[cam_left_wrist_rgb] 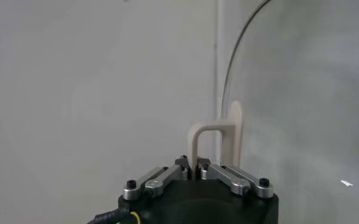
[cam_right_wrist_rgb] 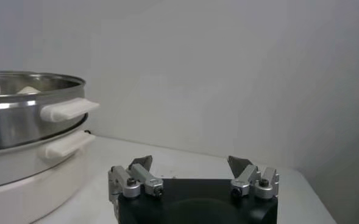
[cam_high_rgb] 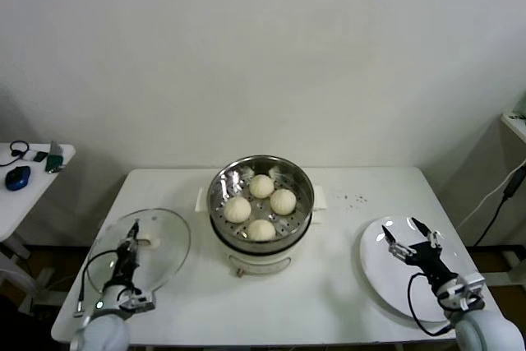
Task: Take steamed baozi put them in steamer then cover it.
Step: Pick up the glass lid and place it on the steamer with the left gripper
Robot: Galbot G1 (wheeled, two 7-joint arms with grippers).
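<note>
Left end effector (cam_high_rgb: 131, 240) clamped shut; right end effector (cam_high_rgb: 408, 236) spread wide.

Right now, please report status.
Left gripper shut on cover handle. Right gripper open over plate. Four baozi in steamer. Nothing blocking.

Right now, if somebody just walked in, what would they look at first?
Probably the shiny steamer in the middle of the table, with four white baozi sitting inside it and no lid on. Next, the left gripper on the robot's left, pinching the handle of the glass cover. On the right, the right gripper hangs open over a white plate.
</note>
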